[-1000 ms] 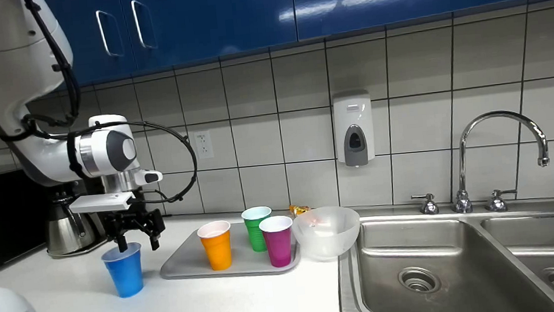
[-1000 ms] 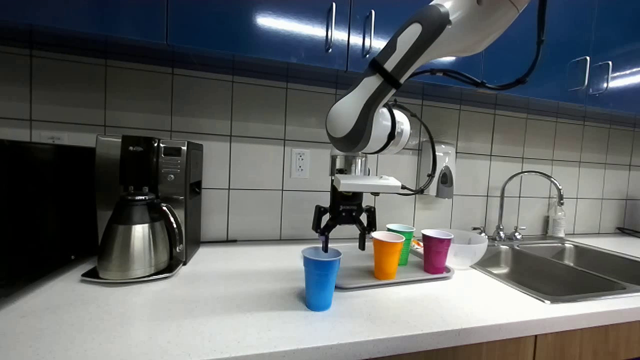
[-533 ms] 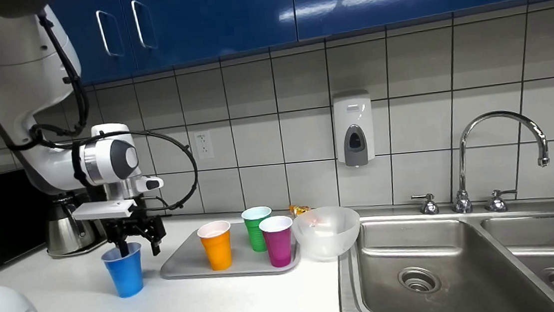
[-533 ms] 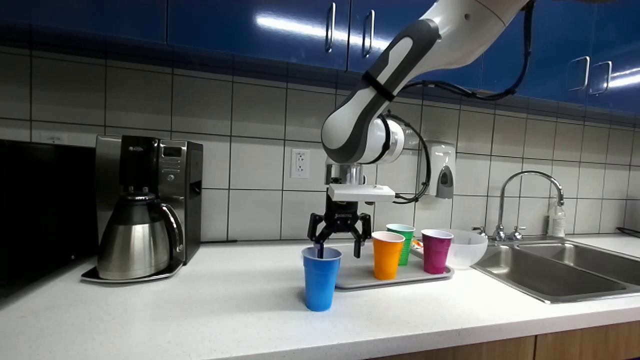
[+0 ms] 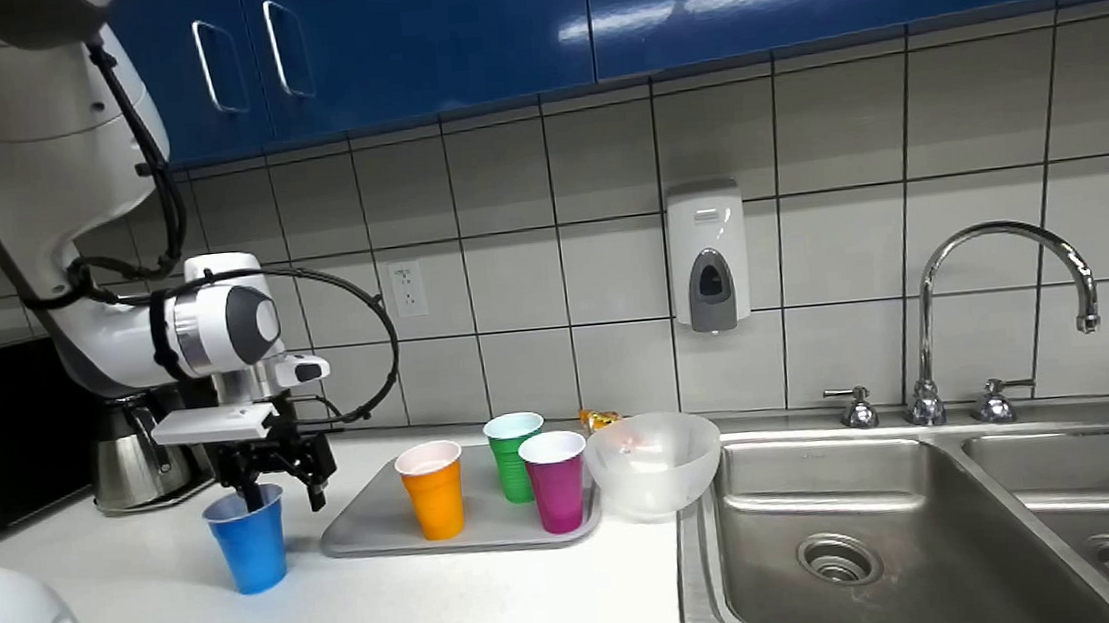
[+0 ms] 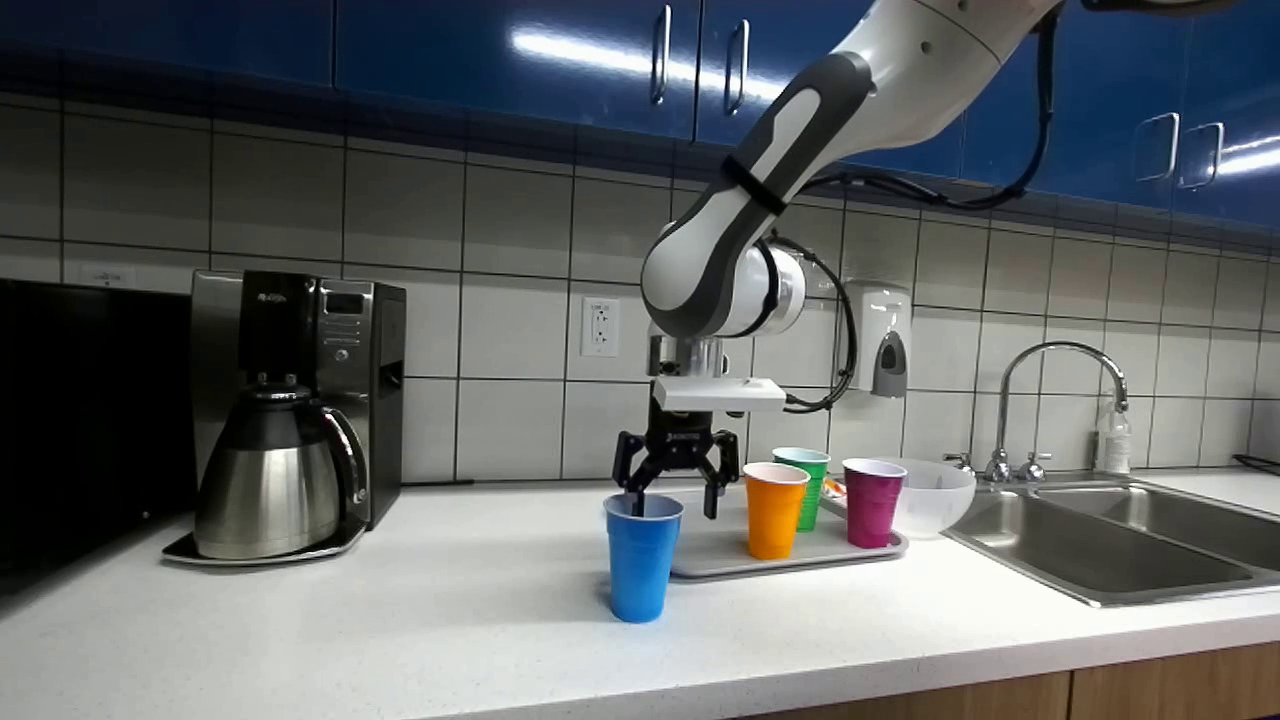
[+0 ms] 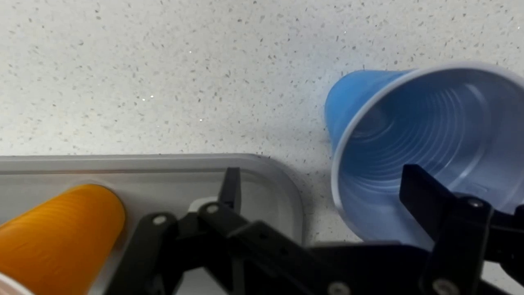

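Note:
A blue cup [image 6: 640, 575] stands upright on the white counter, left of the tray in both exterior views. My black gripper [image 6: 674, 512] points down over it with its jaws spread wide. One finger dips inside the cup's mouth; the other hangs outside, on the tray side, so the near wall of the blue cup [image 7: 360, 96] lies between the fingers without being squeezed. In the wrist view the outer fingertip [image 7: 232, 184] appears over the corner of the grey tray [image 7: 266, 196]. On that tray stand an orange cup [image 5: 438, 502], a green cup [image 5: 513, 471] and a purple cup [image 5: 559, 497].
A translucent bowl [image 5: 656, 468] sits between the tray and the steel sink [image 5: 838, 568]. A coffee maker with a steel carafe [image 6: 270, 480] stands at the back left. Blue cabinets [image 6: 520, 70] hang above the tiled wall, and the counter has a front edge [image 6: 900, 670].
The gripper has come down a little, and one finger has sunk from about rim height into the blue cup. The jaws stay just as wide; every cup stands where it was.

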Tool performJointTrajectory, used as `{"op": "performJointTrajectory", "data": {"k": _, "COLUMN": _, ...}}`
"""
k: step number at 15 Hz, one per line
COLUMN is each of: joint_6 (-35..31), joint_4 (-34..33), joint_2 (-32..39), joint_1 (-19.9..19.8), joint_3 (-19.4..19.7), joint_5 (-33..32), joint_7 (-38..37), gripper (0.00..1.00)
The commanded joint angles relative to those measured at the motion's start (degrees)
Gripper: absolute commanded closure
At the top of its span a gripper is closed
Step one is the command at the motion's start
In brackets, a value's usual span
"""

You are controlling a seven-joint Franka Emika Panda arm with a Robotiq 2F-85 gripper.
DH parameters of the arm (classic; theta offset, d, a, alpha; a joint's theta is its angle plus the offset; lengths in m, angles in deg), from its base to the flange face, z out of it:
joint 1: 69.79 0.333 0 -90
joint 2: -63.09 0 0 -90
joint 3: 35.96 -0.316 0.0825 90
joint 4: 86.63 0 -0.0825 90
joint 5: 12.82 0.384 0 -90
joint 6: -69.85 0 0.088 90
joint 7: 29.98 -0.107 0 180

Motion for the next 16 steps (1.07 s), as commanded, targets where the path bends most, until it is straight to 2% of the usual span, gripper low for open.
{"op": "performJointTrajectory", "data": {"k": 1, "joint_6": -0.95, "joint_4": -0.79, "joint_2": 0.47, "joint_1": 0.96, "joint_3": 0.76, "joint_5": -1.61, "joint_7": -1.64, "gripper": 0.26}}
{"op": "performJointTrajectory", "data": {"k": 3, "joint_6": -1.31, "joint_4": -0.76, "joint_2": 0.57, "joint_1": 1.00, "joint_3": 0.78, "joint_5": -1.61, "joint_7": -1.54, "gripper": 0.31}}
{"op": "performJointTrajectory", "data": {"k": 4, "joint_6": -1.39, "joint_4": -0.77, "joint_2": 0.62, "joint_1": 1.00, "joint_3": 0.78, "joint_5": -1.58, "joint_7": -1.51, "gripper": 0.37}}
{"op": "performJointTrajectory", "data": {"k": 7, "joint_6": -1.46, "joint_4": -0.87, "joint_2": 0.72, "joint_1": 1.01, "joint_3": 0.81, "joint_5": -1.55, "joint_7": -1.39, "gripper": 0.63}}
{"op": "performJointTrajectory", "data": {"k": 12, "joint_6": -1.14, "joint_4": -1.15, "joint_2": 0.96, "joint_1": 0.91, "joint_3": 0.68, "joint_5": -1.26, "joint_7": -0.92, "gripper": 0.99}}
{"op": "performJointTrajectory", "data": {"k": 16, "joint_6": -1.05, "joint_4": -1.61, "joint_2": 1.19, "joint_1": 0.80, "joint_3": 0.44, "joint_5": -0.67, "joint_7": -0.37, "gripper": 0.99}}
